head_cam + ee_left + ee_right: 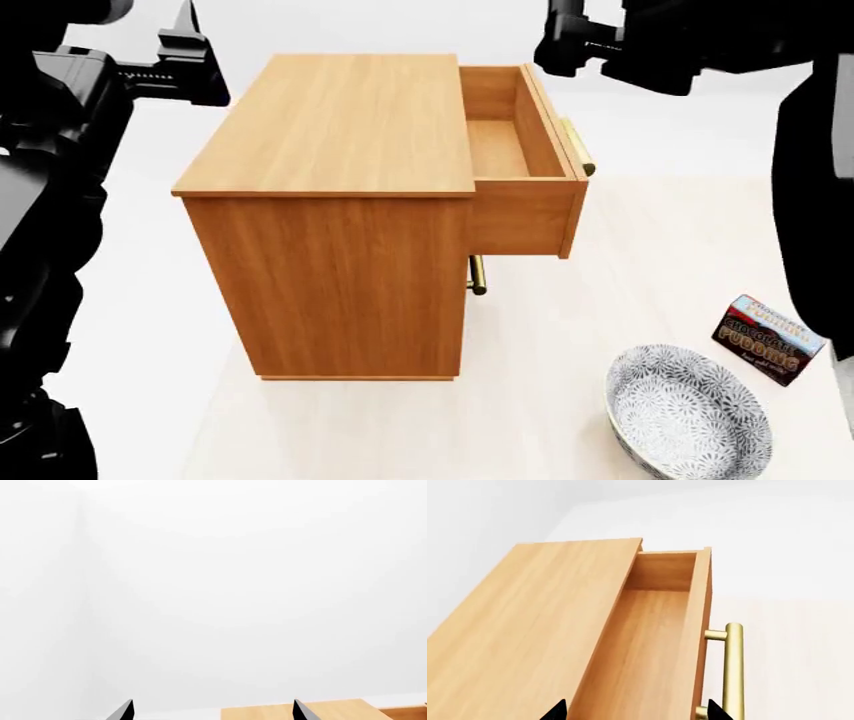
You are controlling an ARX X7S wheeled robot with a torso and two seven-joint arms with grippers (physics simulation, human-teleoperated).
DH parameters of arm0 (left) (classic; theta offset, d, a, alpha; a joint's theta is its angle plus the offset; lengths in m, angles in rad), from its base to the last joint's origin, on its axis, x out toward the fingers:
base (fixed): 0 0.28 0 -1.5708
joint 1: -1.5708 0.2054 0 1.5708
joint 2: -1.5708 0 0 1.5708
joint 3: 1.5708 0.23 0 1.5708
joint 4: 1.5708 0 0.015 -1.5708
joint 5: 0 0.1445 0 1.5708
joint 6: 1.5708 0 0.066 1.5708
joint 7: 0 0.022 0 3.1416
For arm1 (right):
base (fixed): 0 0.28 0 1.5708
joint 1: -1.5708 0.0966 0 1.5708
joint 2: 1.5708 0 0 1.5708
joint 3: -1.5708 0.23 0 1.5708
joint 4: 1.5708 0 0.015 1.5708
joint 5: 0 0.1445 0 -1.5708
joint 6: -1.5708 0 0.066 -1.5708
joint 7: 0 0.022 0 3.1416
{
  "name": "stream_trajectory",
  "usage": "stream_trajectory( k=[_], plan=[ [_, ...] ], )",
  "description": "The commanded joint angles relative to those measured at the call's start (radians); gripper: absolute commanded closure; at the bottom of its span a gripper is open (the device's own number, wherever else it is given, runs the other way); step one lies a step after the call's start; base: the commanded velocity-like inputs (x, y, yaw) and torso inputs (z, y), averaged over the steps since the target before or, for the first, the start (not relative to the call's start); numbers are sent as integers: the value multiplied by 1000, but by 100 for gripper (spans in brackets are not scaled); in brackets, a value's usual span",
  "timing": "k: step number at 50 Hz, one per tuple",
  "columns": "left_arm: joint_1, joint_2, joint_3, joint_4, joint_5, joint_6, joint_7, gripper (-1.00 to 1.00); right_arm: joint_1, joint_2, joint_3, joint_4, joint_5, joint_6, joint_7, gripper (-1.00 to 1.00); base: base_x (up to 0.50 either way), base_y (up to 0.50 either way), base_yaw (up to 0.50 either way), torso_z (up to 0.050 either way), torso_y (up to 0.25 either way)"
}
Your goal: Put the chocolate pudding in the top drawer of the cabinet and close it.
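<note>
The chocolate pudding (765,340), a small dark carton with pale lettering, lies on the pale surface at the right, beside the bowl. The cabinet (334,200) stands at centre-left. Its top drawer (514,150) is pulled out to the right and its wooden floor (640,650) is bare. The brass handle (732,670) runs along the drawer's front. My right gripper (635,709) hangs open above the drawer, holding nothing. My left gripper (212,707) is open too, raised beyond the cabinet's far left corner, with only a strip of the cabinet top (320,711) below it.
A patterned grey-white bowl (690,420) sits at the front right, close to the pudding. A lower drawer's brass handle (477,275) sticks out under the open drawer. My dark arms fill the left edge (40,200) and the right edge (814,180). White walls stand behind.
</note>
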Motion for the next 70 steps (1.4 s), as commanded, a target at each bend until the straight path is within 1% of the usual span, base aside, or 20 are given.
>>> stream_trajectory(
  k=[1, 16, 27, 70],
  plan=[
    [1, 5, -6, 1, -1, -3, -16, -100, 12, -24, 78, 38, -107, 28, -34, -100, 0, 0, 0, 0, 0],
    [-1, 7, -12, 1, -10, -17, -25, -100, 6, -43, 69, 38, -117, 31, -51, -100, 0, 0, 0, 0, 0],
    [-3, 7, -15, 2, -16, -27, -32, -100, 0, -40, 60, 38, -118, 20, -17, -100, 0, 0, 0, 0, 0],
    [-10, 11, -26, 5, -38, -73, -66, -100, -60, -44, -11, 39, -117, 48, 17, -100, 0, 0, 0, 0, 0]
  ],
)
